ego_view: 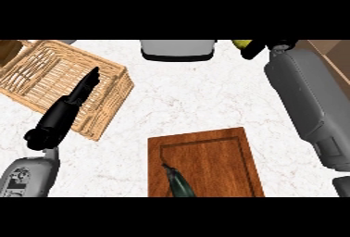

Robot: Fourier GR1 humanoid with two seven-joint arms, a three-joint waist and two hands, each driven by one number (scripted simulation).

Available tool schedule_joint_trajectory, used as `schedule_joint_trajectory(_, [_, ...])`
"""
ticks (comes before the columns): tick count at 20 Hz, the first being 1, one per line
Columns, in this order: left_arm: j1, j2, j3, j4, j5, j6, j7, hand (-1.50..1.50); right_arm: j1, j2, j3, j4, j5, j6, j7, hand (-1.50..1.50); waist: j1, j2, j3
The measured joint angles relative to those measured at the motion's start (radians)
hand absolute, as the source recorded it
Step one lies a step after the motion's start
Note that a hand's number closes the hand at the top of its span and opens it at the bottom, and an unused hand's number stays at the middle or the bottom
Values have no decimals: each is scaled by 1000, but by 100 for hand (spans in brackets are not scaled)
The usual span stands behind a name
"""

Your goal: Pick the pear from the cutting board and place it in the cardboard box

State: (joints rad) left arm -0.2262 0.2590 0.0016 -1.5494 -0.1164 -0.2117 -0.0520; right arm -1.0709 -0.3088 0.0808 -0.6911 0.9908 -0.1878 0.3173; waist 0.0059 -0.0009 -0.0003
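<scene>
One hand, the right hand [262, 46], pinches the yellow-green pear [240, 44] at upper right beside the cardboard box [333, 55]; next it must carry it over the box and let go.

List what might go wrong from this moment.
1. The pear, held in the right robot hand, shows at the view's top edge, left of the cardboard box. If released here, it would likely land on the counter rather than in the box.
2. The grey object stands near the pear, so a leftward swing might bump it.
</scene>
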Motion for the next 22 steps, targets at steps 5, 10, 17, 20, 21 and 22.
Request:
schedule_joint_trajectory(5, [8,8,11,0,4,-9,-9,0,-25,-58,-87,-37,-4,-63,140,150,-5,-1,0])
schedule_joint_trajectory(10, [22,3,10,-22,-1,-9,-2,0,-8,-152,-165,-30,-14,-106,181,150,-2,1,0])
schedule_joint_trajectory(17, [-1,-6,12,5,-10,-12,-15,0,6,-288,-235,93,-23,-97,113,150,7,7,1])
schedule_joint_trajectory(20, [5,-14,6,-5,-14,-11,-6,0,22,-355,-257,155,-42,-22,59,150,9,7,1])
schedule_joint_trajectory(21, [7,-14,5,0,-16,-11,-15,0,26,-370,-265,178,-52,12,47,150,8,8,1])
schedule_joint_trajectory(22, [4,-15,5,-1,-15,-13,-14,0,29,-382,-272,205,-60,42,35,150,10,8,1])
